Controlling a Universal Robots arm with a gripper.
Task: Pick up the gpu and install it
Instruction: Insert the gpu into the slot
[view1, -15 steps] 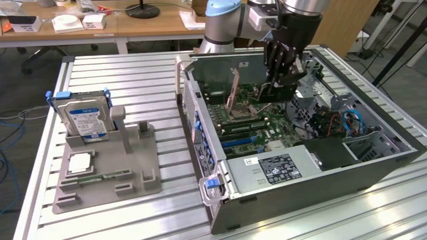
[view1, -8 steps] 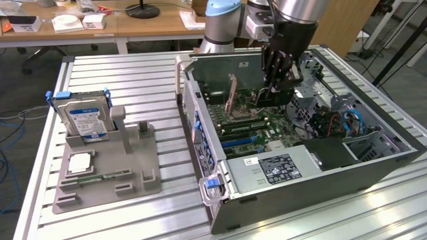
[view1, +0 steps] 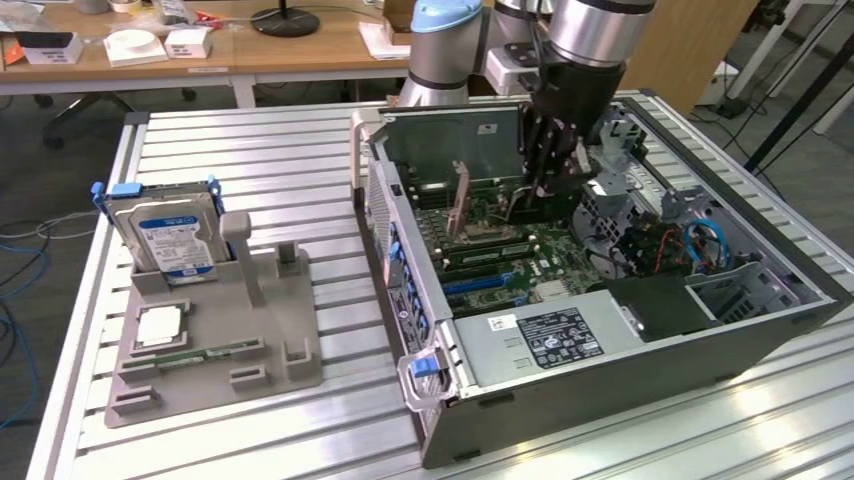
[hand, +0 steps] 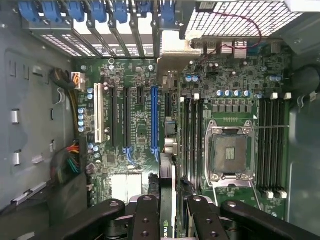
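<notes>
1. Black metal fingers (hand: 146, 217) of the gripper (hand: 170, 212): clamped from both sides on the thin flat black gpu (hand: 168, 200). I see the card edge-on, held inside the case above the green motherboard (hand: 137, 127).
2. Long blue expansion slot (hand: 154, 117): just beside the card's edge. I cannot tell whether the card is seated.
3. Silver processor socket (hand: 227, 150) and black memory slots (hand: 272, 145): crowding the card's other side.
4. Open grey metal computer case (view1: 641, 370): centre right of the exterior view.
5. Grey plastic fixture (view1: 267, 330): at the exterior view's left, well apart from the case. It holds an upright blue-labelled silver hard drive (view1: 167, 235) and a small green memory stick (view1: 200, 352).
</notes>
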